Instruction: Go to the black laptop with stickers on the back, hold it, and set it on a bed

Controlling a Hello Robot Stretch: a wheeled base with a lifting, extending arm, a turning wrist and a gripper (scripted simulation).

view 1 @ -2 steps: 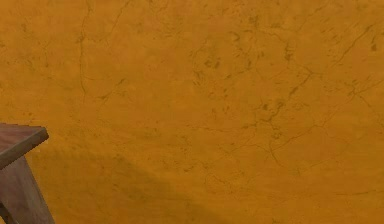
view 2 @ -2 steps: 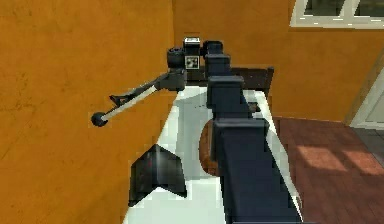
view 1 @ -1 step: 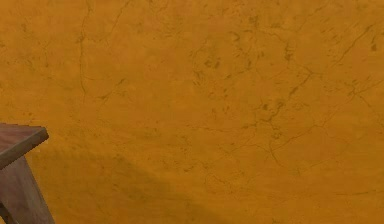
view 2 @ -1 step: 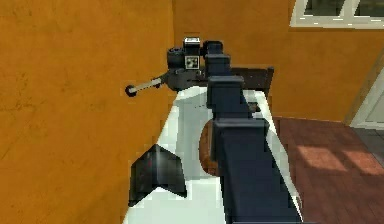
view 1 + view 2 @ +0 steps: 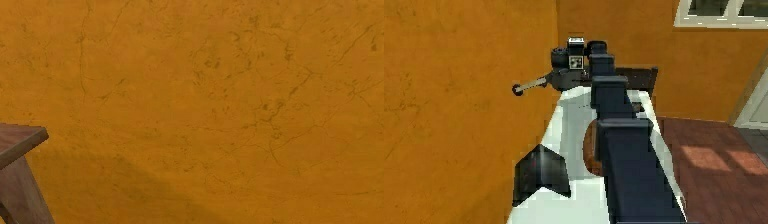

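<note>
A dark, flat, angular thing (image 5: 539, 172) that looks like a part-open laptop stands on a white surface (image 5: 569, 120) at the arm side view's lower left; I can make out no stickers. My arm (image 5: 624, 150) reaches out over that surface. At its far end sit the white marker squares (image 5: 574, 52), and left of them the gripper (image 5: 520, 89) points toward the orange wall (image 5: 454, 90). Bare wall is all that lies behind the fingers, so the gripper holds nothing. The dark thing lies well nearer than the gripper and to the arm's left.
A brown rounded thing (image 5: 590, 146) lies on the white surface against the arm. A dark chair back (image 5: 641, 78) stands beyond. Red-brown floor (image 5: 714, 150) and a window (image 5: 719, 10) are at right. An orange wall (image 5: 200, 90) is ahead, with a wooden corner (image 5: 20, 150) at lower left.
</note>
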